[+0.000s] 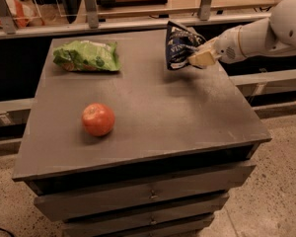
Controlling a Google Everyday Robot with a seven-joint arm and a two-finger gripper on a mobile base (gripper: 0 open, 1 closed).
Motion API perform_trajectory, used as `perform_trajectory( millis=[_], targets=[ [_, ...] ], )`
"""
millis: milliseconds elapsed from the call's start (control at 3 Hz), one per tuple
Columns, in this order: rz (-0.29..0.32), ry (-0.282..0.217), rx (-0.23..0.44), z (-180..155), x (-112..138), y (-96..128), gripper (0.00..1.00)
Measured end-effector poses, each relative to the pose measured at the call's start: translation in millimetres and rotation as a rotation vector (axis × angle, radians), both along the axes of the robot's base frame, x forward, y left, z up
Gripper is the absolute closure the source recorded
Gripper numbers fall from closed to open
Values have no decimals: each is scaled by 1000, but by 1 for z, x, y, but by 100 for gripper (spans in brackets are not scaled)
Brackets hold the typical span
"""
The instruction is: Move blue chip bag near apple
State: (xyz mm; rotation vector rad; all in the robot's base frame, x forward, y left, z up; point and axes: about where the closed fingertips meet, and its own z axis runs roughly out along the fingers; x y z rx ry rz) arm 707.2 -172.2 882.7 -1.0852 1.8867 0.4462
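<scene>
The blue chip bag [179, 46], dark navy with white lettering, hangs tilted above the far right part of the grey cabinet top [153, 107]. My gripper [196, 58] comes in from the right on a white arm and is shut on the bag's right edge, holding it lifted off the surface. The apple [97, 119], round and red-orange, rests on the cabinet top at the front left, well apart from the bag and gripper.
A bright green snack bag [87, 56] lies at the far left of the cabinet top. Drawers [148, 194] face the front below. A rail with metal posts [89, 6] runs behind the cabinet. A ledge [271, 78] stands at right.
</scene>
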Motion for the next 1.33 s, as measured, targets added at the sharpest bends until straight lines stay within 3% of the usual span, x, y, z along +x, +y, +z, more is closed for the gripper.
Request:
perform_trajectory(
  millis=[333, 667, 1000, 1333],
  targets=[
    [122, 30, -5, 28, -36, 15, 100],
    [277, 107, -9, 36, -67, 41, 100],
    [332, 150, -18, 32, -82, 45, 100],
    [332, 150, -18, 32, -82, 45, 100]
  ],
)
